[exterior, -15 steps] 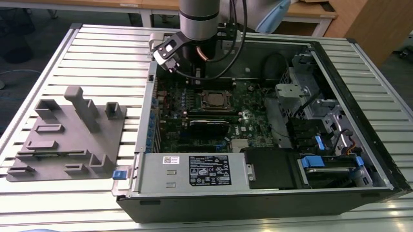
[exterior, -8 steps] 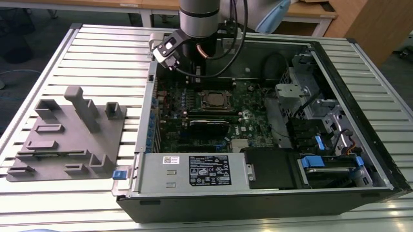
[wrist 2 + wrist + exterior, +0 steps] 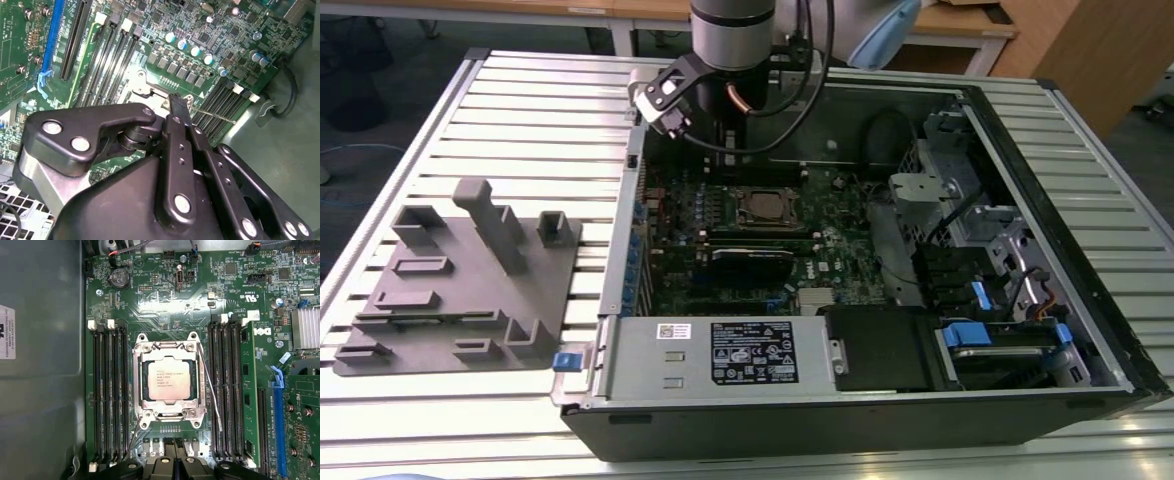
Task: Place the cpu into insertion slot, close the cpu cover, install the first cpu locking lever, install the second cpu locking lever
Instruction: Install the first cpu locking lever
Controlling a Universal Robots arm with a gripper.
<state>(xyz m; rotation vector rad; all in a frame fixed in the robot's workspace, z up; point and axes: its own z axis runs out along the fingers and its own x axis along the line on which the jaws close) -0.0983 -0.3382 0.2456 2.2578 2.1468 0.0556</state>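
Observation:
The cpu [image 3: 168, 380], a silver-grey square chip, lies flat in the insertion slot [image 3: 767, 207] on the green board. The cpu cover [image 3: 167, 346], a silvery frame, is down around the chip. One thin wire locking lever [image 3: 212, 395] slants away from the socket on one side. The other lever [image 3: 133, 437] angles out from the opposite corner. My gripper [image 3: 172, 463] hangs above the board beside the socket, shut with nothing between its fingers. In the second wrist view my gripper [image 3: 177, 103] points down near the socket's edge [image 3: 142, 86]. In the exterior view my gripper [image 3: 720, 125] sits behind the socket.
The open computer case [image 3: 1067, 200] lies on a slatted table. Black memory slots [image 3: 227, 390] flank the socket. A power supply [image 3: 720, 352] and drive bays [image 3: 987, 335] fill the case's near side. A grey fixture block [image 3: 454, 285] stands at the exterior view's left.

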